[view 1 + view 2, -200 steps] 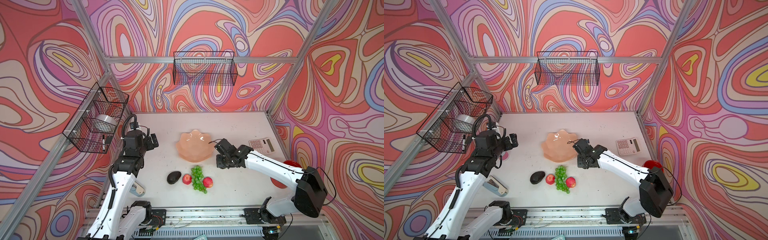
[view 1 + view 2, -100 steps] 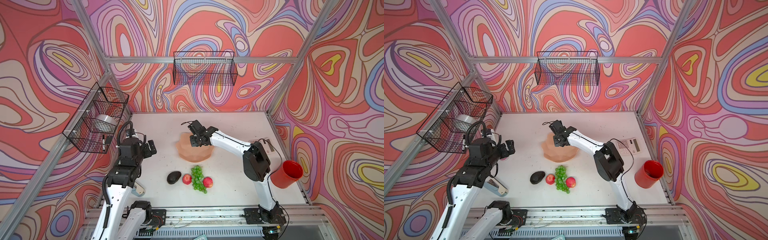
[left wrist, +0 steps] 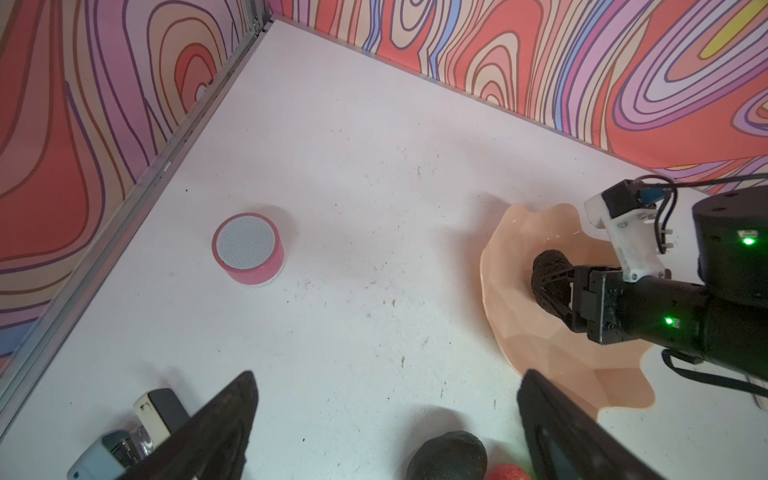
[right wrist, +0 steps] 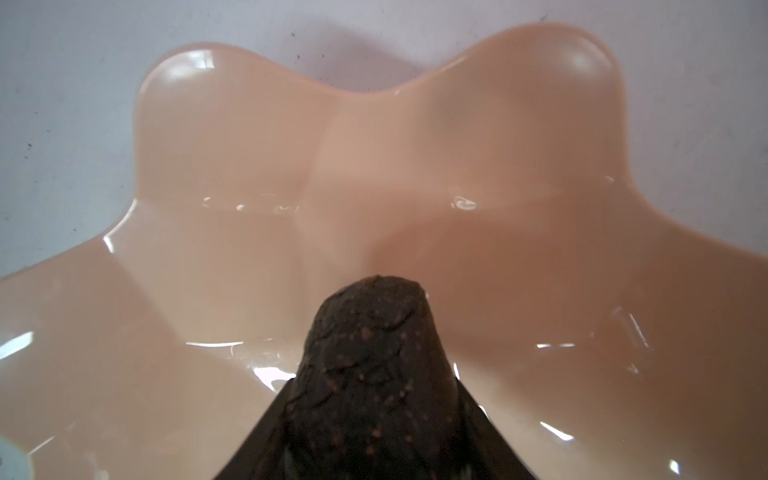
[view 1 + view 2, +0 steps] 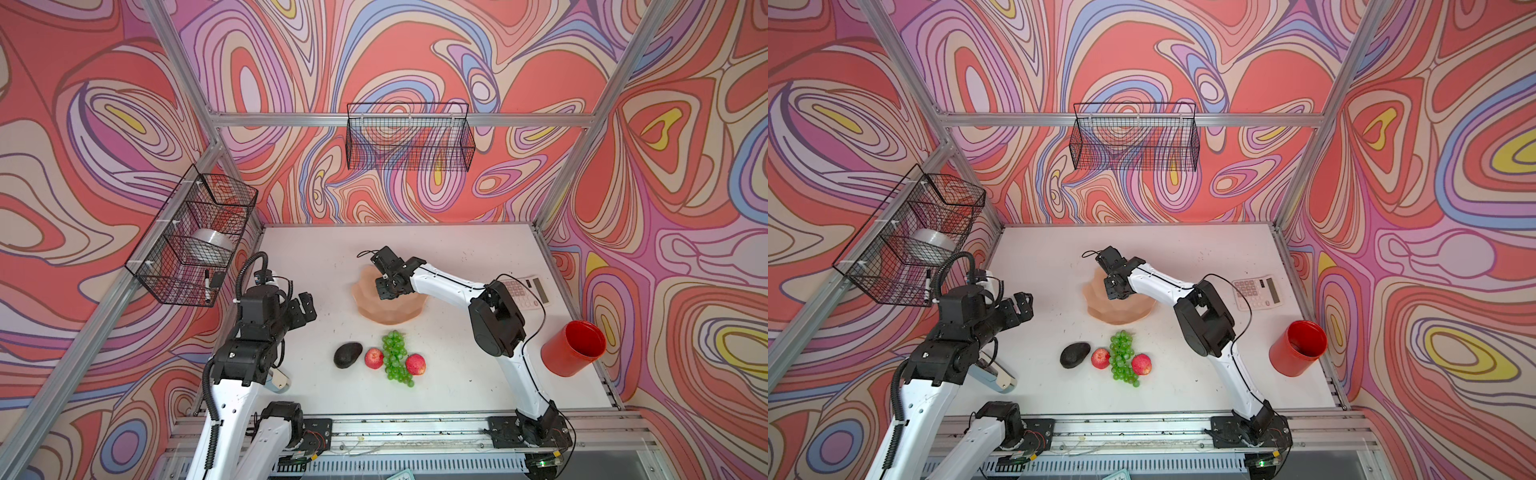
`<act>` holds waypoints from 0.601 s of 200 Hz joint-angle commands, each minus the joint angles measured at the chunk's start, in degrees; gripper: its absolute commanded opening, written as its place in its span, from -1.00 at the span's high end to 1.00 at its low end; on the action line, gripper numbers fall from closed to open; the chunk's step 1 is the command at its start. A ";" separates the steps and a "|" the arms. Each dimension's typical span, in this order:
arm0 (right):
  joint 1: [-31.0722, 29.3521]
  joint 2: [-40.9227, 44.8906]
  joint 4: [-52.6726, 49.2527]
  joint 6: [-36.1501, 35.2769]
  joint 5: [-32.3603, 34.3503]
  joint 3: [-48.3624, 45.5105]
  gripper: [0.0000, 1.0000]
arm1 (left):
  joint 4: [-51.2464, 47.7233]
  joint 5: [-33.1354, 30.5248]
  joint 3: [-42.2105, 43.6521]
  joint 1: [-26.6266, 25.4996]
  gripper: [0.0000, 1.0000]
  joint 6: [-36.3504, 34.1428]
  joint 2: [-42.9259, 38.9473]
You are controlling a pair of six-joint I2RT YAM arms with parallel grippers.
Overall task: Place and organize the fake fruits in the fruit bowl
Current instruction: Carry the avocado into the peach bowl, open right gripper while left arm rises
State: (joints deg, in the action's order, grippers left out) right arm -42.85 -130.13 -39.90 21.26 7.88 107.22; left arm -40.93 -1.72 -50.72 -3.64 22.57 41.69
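Swirl-patterned walls (image 5: 395, 54) (2 wire baskets (image 5: 409, 137) hung) enclose a white tabletop (image 5: 457, 257).

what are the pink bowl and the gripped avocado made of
Fruit bowl: probably glossy plastic or glazed ceramic; sharp highlights on smooth peach-pink facets. Avocado in the right gripper: likely matte molded plastic or foam; pebbled dark skin, brown specks, no shine.

Lit brightly and evenly from overhead, with faint soft shadows beside the grapes (image 5: 395, 357). Streaked with white glare across the glossy fruit bowl (image 4: 257, 166) in the right wrist view. Blurred and dark at the near left gripper (image 3: 388, 399).
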 commanded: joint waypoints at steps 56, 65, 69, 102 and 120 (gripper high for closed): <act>-0.17 -0.71 1.09 -0.16 -0.58 -0.39 -0.40 | -6.81 7.73 -1.38 0.46 -0.95 0.51 2.31; -0.21 0.91 1.61 -0.22 -0.77 -0.94 -0.49 | -7.51 9.67 -1.82 0.41 -0.94 0.03 2.93; -0.15 1.56 1.81 -0.25 -0.85 -1.14 -0.53 | -7.81 10.37 -2.04 0.39 -0.93 -0.14 3.22; 0.72 9.53 4.00 -0.05 -0.82 -3.28 -0.80 | -9.68 14.08 -2.35 -0.08 -0.84 -0.32 5.82; 1.93 14.16 5.14 0.65 -1.14 -5.19 -0.86 | -9.52 14.54 -1.54 -2.66 -0.81 0.55 7.15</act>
State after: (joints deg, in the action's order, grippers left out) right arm -42.52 -124.77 -38.00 21.06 6.87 103.48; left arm -47.81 9.63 -51.88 -3.99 22.61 47.48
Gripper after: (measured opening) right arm 0.911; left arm 0.921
